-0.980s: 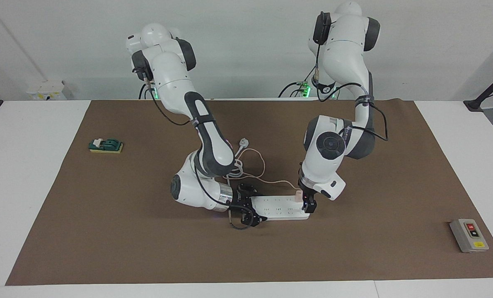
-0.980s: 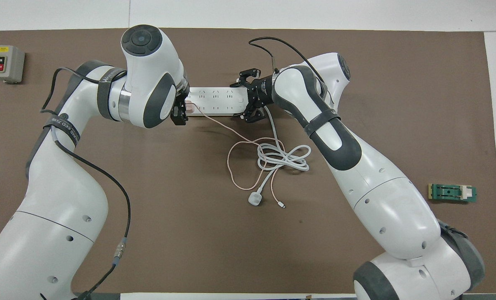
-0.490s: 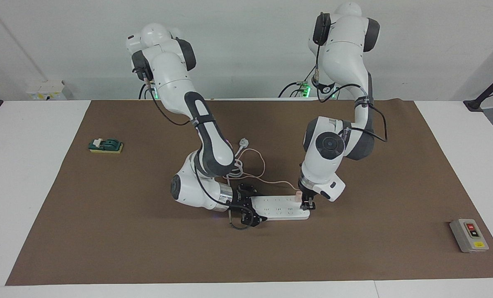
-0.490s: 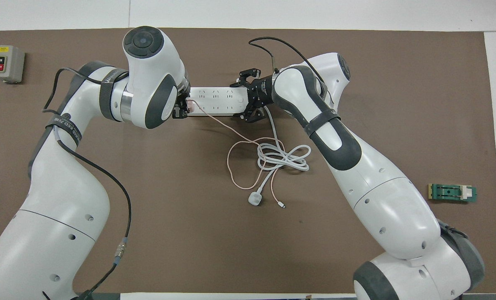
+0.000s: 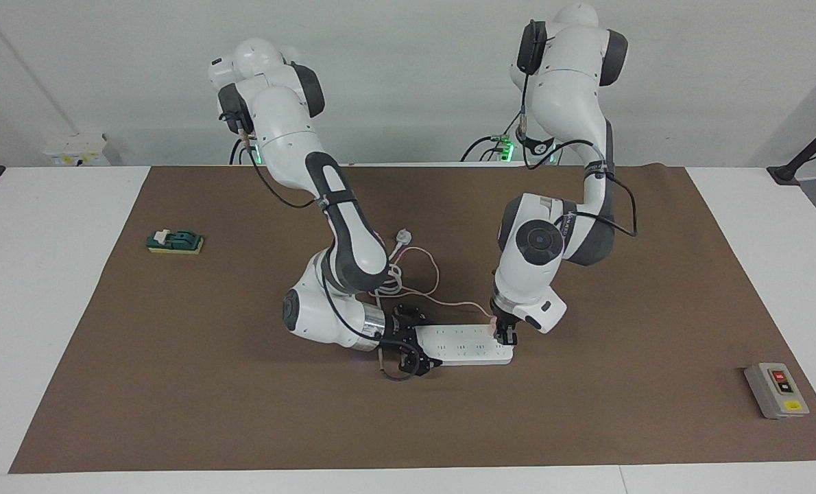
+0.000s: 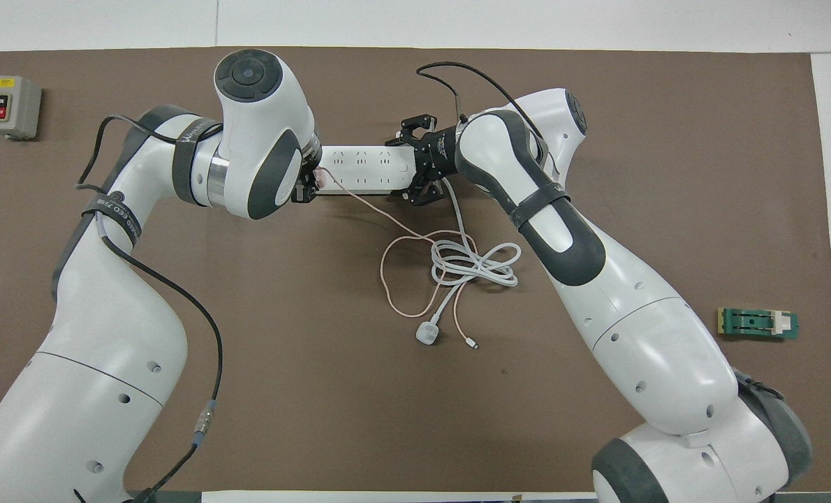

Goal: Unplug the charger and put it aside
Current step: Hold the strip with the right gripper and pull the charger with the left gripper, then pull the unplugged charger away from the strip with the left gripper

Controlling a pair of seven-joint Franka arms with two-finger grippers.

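While the charger's not out yet:
charger: plugged into the power strip, at the left arm's end of it
left end effector: down at the charger, grip can't tell
right end effector: fingers spread astride the strip's other end, probably pinning it to the desk

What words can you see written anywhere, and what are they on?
"ON": top button of the grey switch box.
"OFF": red button of the same box.
Band on the left arm: white letters, too blurred to read.
Black collar above the right pincer: tiny white print, unreadable.
Power strip: only socket holes, no words seen.
Green block: no words seen.
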